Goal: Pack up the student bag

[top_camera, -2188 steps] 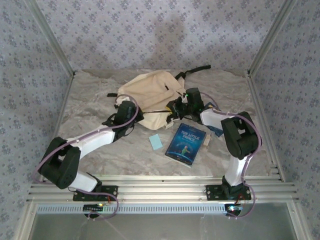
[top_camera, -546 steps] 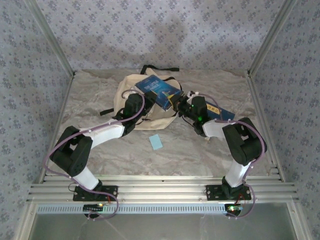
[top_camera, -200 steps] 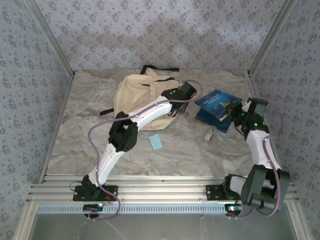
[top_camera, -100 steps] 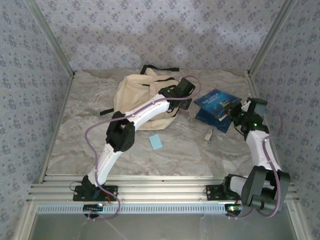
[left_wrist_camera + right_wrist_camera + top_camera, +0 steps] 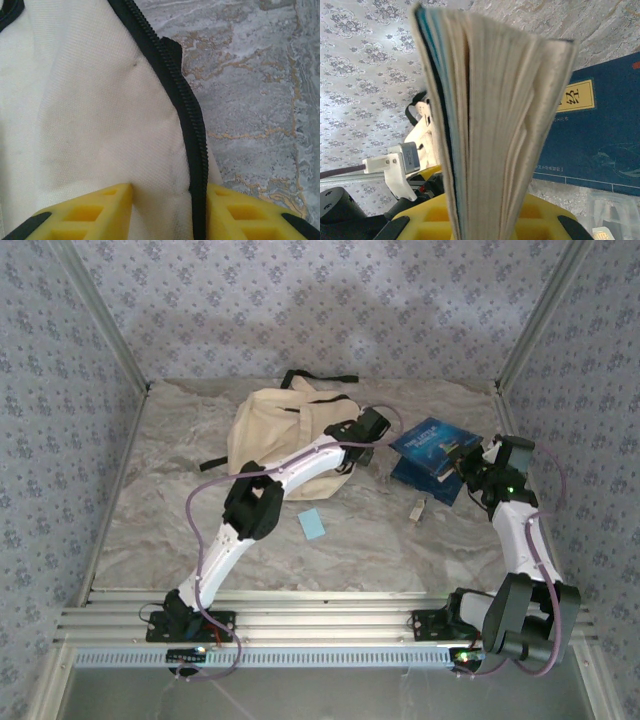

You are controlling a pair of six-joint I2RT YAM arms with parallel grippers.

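The student bag [image 5: 283, 425], cream fabric with black straps, lies at the back middle of the table. My left gripper [image 5: 358, 452] is at its right edge. In the left wrist view the yellow fingers [image 5: 85, 215] stand on both sides of a fold of cream fabric [image 5: 100, 125] and its black zipper [image 5: 192, 130], so my left gripper [image 5: 170, 200] is closing on the bag's edge. My right gripper [image 5: 463, 466] holds a blue book [image 5: 432, 438] lifted off the table to the right of the bag. In the right wrist view that book [image 5: 490, 110] stands edge-on between the jaws of my right gripper [image 5: 490, 220].
A second dark blue book [image 5: 420, 482] [image 5: 600, 130] lies flat under the held one. A small light blue pad [image 5: 312, 524] and a small white item [image 5: 417, 508] lie on the marbled table [image 5: 180, 510]. Patterned walls and metal posts enclose the table.
My left gripper has opened and is now closing on the bag's zipper edge, and the left arm's elbow has shifted slightly. The right arm and its book have moved right and higher.
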